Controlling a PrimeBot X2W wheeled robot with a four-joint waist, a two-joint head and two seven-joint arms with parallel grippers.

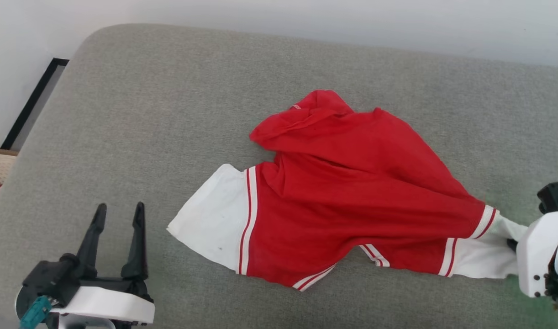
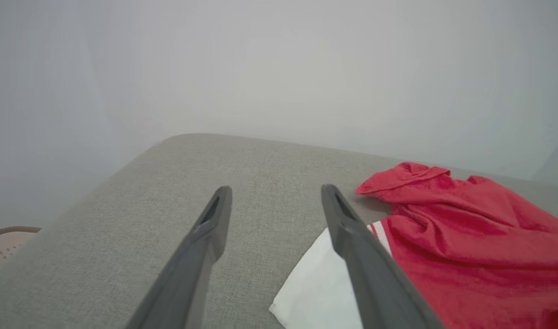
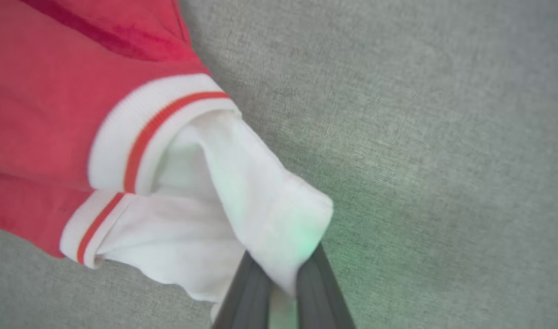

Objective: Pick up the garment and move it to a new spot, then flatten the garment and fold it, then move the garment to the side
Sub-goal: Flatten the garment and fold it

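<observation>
- while the t-shirt [image 1: 343, 196] lies on the grey cushion [image 1: 146, 114], the right hand [image 3: 283, 274] pinches its white sleeve [image 3: 260, 205].
- left hand [image 1: 120, 209] stands wide and empty nearby.

Left hand [image 2: 275, 189] spread wide above grey cushion [image 2: 146, 205] — garment [image 2: 466, 246] rumpled beside it.

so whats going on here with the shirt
A robot is working on a red shirt that lies rumpled on a grey cushion. Its right gripper is shut on the tip of one white sleeve, at the shirt's right end. The left gripper is open and holds nothing, hanging beside the other sleeve without touching it. The shirt is not yet flattened or folded.
</observation>
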